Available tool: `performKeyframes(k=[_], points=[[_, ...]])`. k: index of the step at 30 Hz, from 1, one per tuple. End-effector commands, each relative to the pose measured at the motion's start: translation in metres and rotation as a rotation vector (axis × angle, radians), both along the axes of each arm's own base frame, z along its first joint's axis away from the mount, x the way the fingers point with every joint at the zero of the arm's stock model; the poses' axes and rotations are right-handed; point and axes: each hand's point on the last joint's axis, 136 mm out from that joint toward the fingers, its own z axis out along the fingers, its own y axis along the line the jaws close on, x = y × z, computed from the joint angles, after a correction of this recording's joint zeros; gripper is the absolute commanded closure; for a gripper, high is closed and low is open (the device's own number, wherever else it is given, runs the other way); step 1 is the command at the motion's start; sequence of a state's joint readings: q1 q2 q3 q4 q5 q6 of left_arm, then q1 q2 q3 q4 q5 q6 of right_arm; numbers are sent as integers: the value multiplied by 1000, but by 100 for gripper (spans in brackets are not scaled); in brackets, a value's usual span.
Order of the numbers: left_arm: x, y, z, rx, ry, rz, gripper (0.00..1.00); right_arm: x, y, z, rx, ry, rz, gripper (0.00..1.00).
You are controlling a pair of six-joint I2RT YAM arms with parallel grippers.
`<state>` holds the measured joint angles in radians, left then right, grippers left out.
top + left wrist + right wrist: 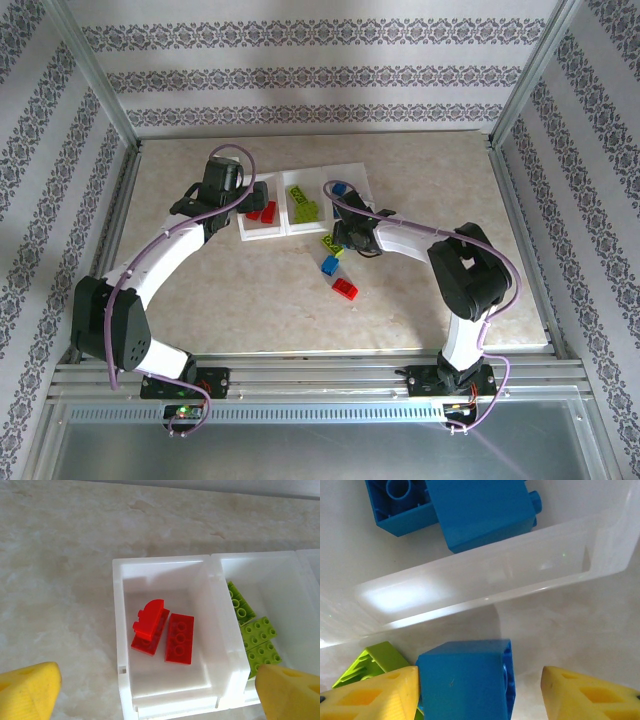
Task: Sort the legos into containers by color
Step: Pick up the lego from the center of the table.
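The left gripper (160,695) hangs spread wide above the nine o'clock compartment of the containers (216,605), where three red legos (179,638) lie; lime legos (257,635) sit in the middle one; the right gripper (480,695), jaws apart, straddles a blue lego (465,685) without pinching it, just outside the blue compartment's wall (495,575), at its six o'clock; this looks like the blue pickup; next it must close, lift and clear that wall.

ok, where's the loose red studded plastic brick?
Top view: the red studded plastic brick lies on the tabletop near centre, just near-right of a loose blue plastic brick, in front of the white three-bin tray.
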<state>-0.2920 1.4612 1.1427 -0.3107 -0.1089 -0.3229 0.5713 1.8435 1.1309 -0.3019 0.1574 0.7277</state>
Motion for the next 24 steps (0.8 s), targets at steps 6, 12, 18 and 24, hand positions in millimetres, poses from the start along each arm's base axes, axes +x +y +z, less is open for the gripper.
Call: performKeyframes(k=[6,12,18,24], points=[[-1,7,-7,-11,21,25,0,0,3,-11,-2,42,17,36],[-2,6,-8,-11,26,23,0,1,4,-9,-1,38,17,42],[-2,7,-9,-8,27,25,0,-2,0,-6,-3,34,10,52],[-4,8,-9,-5,27,27,0,-6,-9,11,-17,-2,-3,59]])
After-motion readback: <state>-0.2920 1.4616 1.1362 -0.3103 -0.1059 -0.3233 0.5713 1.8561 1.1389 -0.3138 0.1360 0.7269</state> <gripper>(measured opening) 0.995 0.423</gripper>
